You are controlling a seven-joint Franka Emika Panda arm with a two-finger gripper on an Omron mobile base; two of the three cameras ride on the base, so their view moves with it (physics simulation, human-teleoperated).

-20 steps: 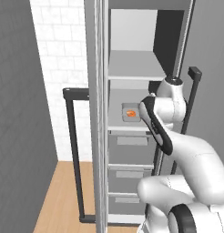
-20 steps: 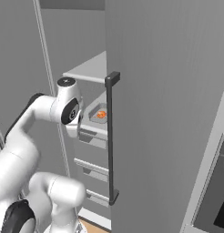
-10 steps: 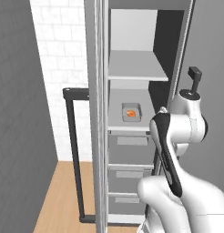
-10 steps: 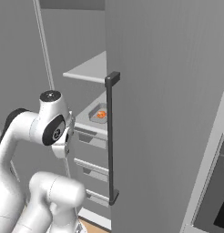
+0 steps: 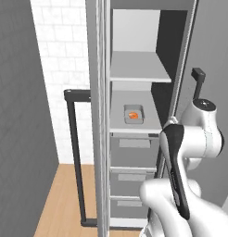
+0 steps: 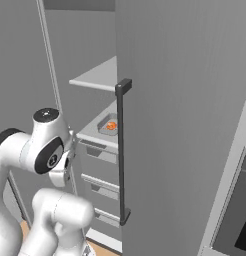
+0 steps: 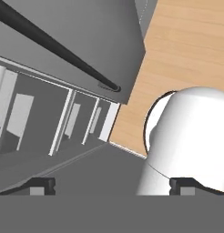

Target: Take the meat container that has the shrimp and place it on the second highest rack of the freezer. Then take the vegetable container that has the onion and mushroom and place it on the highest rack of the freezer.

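The freezer [image 5: 134,139] stands open, its door swung wide with the long dark bar handle [image 6: 122,150] showing in the left base view. Inside, two shelves sit above three drawers [image 5: 132,173]. The highest rack [image 5: 139,69] is bare. The second highest rack [image 5: 120,124] carries the meat container [image 5: 134,113], a small grey tray lying flat near the middle of the shelf, with the orange shrimp [image 5: 132,115] in it.

So the first half of the job looks done: the tray is on the right shelf and nothing touches it. The vegetable container, with its onion and mushroom, has not yet reached the top shelf, so that half is left.

The end effector [image 7: 111,184] is spread wide and empty, its tips well apart, pointed down past the drawer fronts toward the wooden floor [image 7: 191,50].
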